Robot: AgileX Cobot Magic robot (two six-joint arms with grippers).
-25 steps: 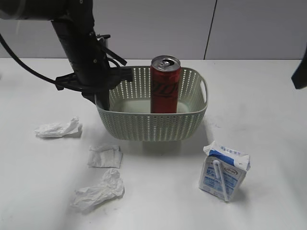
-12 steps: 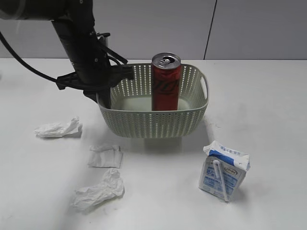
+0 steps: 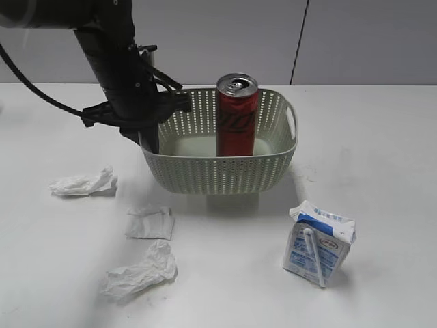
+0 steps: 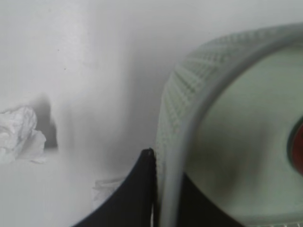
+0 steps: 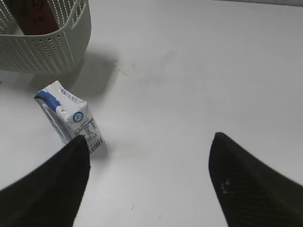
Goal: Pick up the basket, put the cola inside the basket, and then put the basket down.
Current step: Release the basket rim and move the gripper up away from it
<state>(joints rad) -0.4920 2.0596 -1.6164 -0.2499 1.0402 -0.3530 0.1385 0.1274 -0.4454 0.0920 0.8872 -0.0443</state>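
Note:
The pale sage-green basket (image 3: 225, 174) is in the middle of the exterior view, with the red cola can (image 3: 236, 116) standing upright inside it. My left gripper (image 3: 149, 140) is shut on the basket's left rim, one finger outside and one inside, as the left wrist view (image 4: 166, 189) shows. The basket's wall (image 4: 182, 94) fills that view's right side. The basket appears slightly above the table, over its shadow. My right gripper (image 5: 149, 142) is open and empty above bare table; it is out of the exterior view. The basket's corner (image 5: 52, 47) and the can (image 5: 35, 16) show in the right wrist view.
A blue-and-white carton with a straw (image 3: 319, 243) stands at front right, also in the right wrist view (image 5: 68, 118). Crumpled tissues lie at the left (image 3: 83, 183), (image 3: 149, 223), (image 3: 140, 272). Two tissues show in the left wrist view (image 4: 19, 135).
The basket with the can in it has risen slightly and shifted a little right with my left gripper. The right arm has left the exterior view's right edge.

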